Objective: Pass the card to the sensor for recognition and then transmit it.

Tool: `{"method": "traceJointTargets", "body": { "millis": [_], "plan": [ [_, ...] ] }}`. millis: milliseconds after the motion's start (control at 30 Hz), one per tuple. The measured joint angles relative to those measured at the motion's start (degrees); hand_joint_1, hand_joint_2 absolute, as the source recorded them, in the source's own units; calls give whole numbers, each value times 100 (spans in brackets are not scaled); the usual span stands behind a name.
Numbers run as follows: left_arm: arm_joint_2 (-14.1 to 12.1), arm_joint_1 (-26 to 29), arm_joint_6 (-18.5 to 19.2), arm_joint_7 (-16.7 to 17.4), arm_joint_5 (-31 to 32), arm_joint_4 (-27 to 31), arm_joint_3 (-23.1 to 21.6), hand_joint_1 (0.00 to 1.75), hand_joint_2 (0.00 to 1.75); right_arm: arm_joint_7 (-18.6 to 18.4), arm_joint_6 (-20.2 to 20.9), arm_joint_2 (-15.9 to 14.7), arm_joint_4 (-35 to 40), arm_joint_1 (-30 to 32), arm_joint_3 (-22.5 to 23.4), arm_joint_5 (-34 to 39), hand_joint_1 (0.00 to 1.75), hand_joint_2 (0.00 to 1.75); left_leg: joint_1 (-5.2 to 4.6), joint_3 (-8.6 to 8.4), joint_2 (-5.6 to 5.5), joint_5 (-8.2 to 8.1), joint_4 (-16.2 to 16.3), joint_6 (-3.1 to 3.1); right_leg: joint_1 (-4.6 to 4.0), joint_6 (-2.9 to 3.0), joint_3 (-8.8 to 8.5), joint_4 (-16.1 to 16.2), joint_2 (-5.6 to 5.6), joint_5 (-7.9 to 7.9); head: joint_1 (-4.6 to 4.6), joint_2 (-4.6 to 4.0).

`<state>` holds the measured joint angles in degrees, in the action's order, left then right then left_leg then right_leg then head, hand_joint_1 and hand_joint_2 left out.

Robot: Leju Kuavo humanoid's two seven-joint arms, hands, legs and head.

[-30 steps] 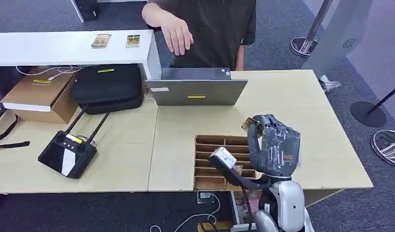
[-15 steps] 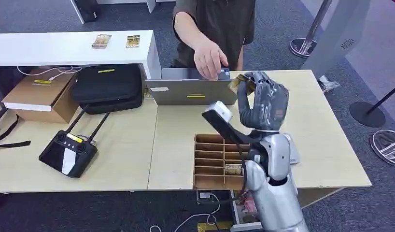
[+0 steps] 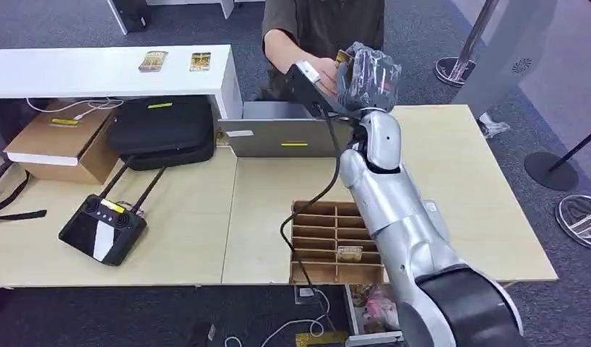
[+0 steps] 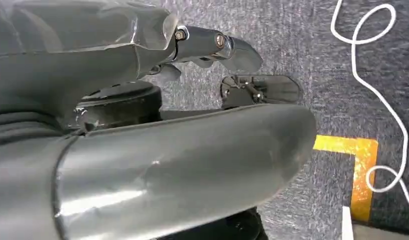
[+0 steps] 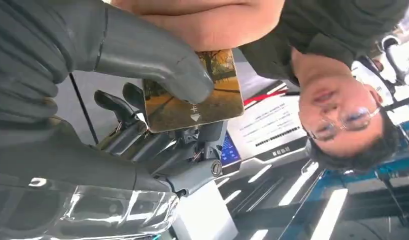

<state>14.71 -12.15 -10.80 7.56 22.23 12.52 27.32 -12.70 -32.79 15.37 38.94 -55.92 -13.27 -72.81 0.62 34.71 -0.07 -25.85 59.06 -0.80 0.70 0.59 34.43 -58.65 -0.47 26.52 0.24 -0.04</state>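
Observation:
My right hand is raised high beyond the laptop and pinches a small card between thumb and fingers. Up close, the card carries an autumn-coloured picture, and my thumb presses on its face. A person's hand reaches in from behind the table, and their fingers touch the card's far edge. My left hand hangs over the grey carpet, thumb and fingers apart with nothing between them.
A grey laptop stands below my raised arm. A wooden slotted rack sits at the table's front. To the left lie a black bag, a cardboard box and a black remote controller. Two cards lie on the white shelf.
My right arm has lifted the card from above the rack, forward over the laptop, up to the person. The person's hand has come forward to meet the card.

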Motion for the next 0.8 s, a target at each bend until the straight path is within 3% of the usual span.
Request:
{"method": "traceJointTargets", "body": {
  "millis": [233, 267, 300, 600, 800],
  "plan": [
    [87, -17, -81, 120, 153, 0, -223, 0, 0, -68, -116, -44, -395, -77, 192, -120, 175, 175, 0, 9, -1, -1, 0, 1, 0, -1, 7, 2, -1, 1, 0, 0],
    [94, -18, -79, 129, 162, 0, -232, 0, 0, -68, -118, -57, -424, -78, 208, -129, 21, 175, 0, 11, -1, -1, 0, 1, 0, -1, 10, 2, -1, 1, 0, 0],
    [96, -20, -81, 138, 162, 0, -240, 0, 0, -66, -116, -68, -450, -77, 221, -129, 0, 175, -1, 12, -1, -1, 1, 1, 0, -1, 11, 3, -1, 1, -2, 0],
    [105, -37, -170, 164, 159, 0, -317, 0, 0, 448, 160, -131, -432, 81, 481, 314, 0, 175, 0, 13, 9, -3, 1, 2, 0, -1, 17, 3, 9, 0, -2, 0],
    [98, -35, -282, 153, 78, 0, -317, 0, 0, 820, 262, -171, -3, 423, 546, 551, 0, 175, 1, 12, 9, -3, 0, 2, -1, 0, 17, 1, 11, 0, -2, 0]
  ]
}}
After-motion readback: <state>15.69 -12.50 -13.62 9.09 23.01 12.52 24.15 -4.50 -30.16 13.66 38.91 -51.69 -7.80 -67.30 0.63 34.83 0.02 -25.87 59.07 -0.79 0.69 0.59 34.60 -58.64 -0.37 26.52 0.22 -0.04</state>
